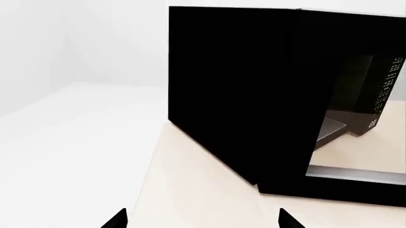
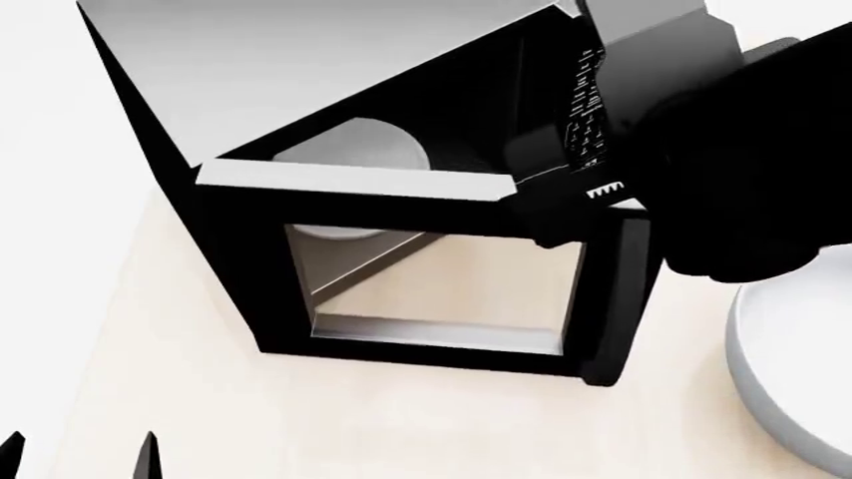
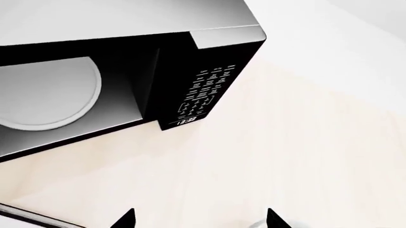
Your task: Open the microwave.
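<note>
The black microwave with a grey top stands on the beige table, turned at an angle. Its glass-windowed door is swung partly open toward me, the vertical black handle at its free edge. Inside lies the white turntable; the keypad shows beside it. The right arm hangs over the door's handle side. In the right wrist view the right gripper is open and empty, facing the turntable and keypad. The left gripper is open near the microwave's side, low left in the head view.
A white bowl sits on the table to the right of the open door, close under the right arm. The table's left edge runs just beside the left gripper, with white floor beyond it.
</note>
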Robot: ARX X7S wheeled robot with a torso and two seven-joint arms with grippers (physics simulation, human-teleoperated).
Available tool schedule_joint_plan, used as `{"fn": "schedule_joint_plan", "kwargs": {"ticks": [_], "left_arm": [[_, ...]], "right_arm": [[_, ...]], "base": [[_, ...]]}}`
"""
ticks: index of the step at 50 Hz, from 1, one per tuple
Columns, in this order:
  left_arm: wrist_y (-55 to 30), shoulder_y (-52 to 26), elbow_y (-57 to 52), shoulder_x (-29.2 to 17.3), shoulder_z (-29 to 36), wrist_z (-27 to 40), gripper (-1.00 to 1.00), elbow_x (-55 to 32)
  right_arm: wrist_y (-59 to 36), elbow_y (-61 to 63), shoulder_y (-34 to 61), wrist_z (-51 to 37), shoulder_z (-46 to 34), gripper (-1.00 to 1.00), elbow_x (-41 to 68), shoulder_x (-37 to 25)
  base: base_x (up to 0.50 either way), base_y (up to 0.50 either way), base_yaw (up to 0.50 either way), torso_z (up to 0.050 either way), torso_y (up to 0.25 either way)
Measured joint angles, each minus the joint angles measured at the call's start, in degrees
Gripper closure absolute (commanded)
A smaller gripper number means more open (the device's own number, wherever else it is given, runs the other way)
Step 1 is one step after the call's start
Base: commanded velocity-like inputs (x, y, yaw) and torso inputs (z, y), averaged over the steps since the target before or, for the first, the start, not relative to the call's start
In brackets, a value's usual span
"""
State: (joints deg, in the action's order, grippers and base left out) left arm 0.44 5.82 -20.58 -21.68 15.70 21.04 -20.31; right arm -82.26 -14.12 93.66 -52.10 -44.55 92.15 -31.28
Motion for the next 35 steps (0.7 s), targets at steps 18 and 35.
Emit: {"fn": "schedule_joint_plan", "kwargs": {"ticks": [18,35], "left_arm": [[0.2,0.0,-0.1,-0.2,0.3,0.1,-1.00,-0.1],[0.2,0.3,-0.6,-0.5,0.6,0.4,-1.00,-0.1]], "right_arm": [[-1.5,3.4,-0.3,-3.6,-0.2,-1.00,6.7,-2.2],[-2.4,6.2,0.3,-5.2,-1.9,-1.00,11.3,-3.7]], "base": [[0.00,0.00,0.00,-0.001,-0.004],[0.00,0.00,0.00,-0.001,-0.004]]}}
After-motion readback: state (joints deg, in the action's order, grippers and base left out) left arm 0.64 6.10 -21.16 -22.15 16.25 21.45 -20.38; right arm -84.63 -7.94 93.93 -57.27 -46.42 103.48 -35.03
